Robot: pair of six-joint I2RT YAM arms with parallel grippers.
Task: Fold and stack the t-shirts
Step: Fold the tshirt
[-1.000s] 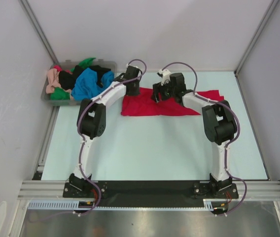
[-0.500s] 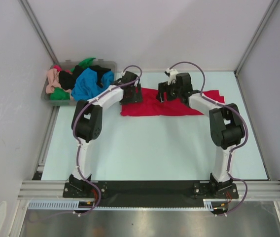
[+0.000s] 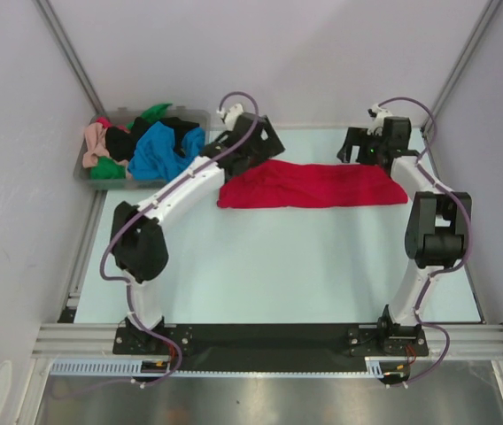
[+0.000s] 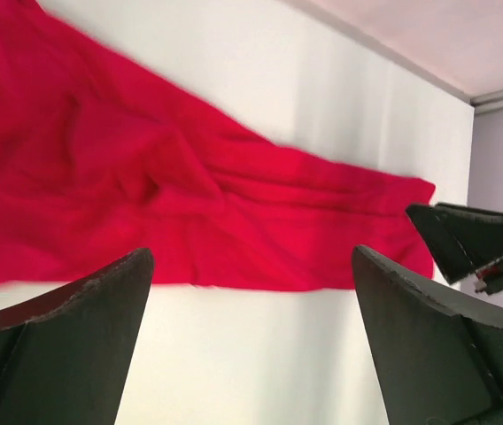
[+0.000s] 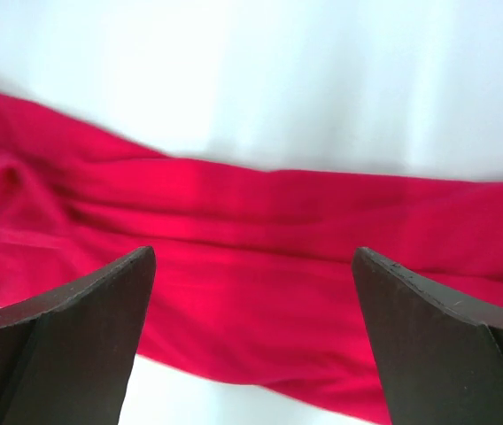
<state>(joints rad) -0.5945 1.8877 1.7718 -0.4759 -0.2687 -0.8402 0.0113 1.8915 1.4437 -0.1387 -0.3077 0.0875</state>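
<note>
While the overhead view sets out the whole scene, with the red t-shirt lying as a long rumpled band across the far middle of the bench, the wrist cameras show most closely how the grasping parts stand. The left fingers are spread wide with nothing between them, and the red cloth lies just beyond, running off to the right. The right fingers are equally wide and bare, with the cloth crossing beneath the gap. From above, each arm hangs just behind one end of the shirt, and neither holds it. Only that view shows the grey bin at the far left corner, heaped with the other t-shirts in blue, black, green and peach-pink.
</note>
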